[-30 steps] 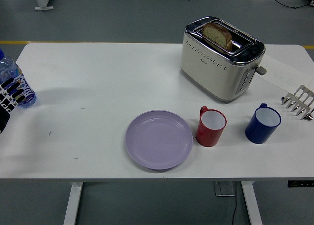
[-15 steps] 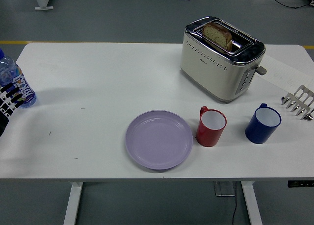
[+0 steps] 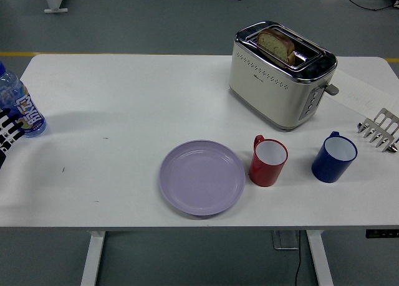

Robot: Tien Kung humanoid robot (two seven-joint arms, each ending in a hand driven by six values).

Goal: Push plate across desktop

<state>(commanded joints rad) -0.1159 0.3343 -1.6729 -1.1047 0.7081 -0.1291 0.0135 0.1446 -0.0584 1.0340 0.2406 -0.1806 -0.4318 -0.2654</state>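
A lilac plate lies on the white table near its front edge, a little right of the middle. My left hand shows only at the far left edge, next to a water bottle, far from the plate. Its fingers are relaxed and hold nothing. My right hand is out of view.
A red mug stands just right of the plate and a blue mug further right. A toaster with a bread slice stands behind them. A metal rack lies at the right edge.
My left hand has drawn back to the left and down, away from the bottle, so less of it shows. The plate and mugs have not moved.
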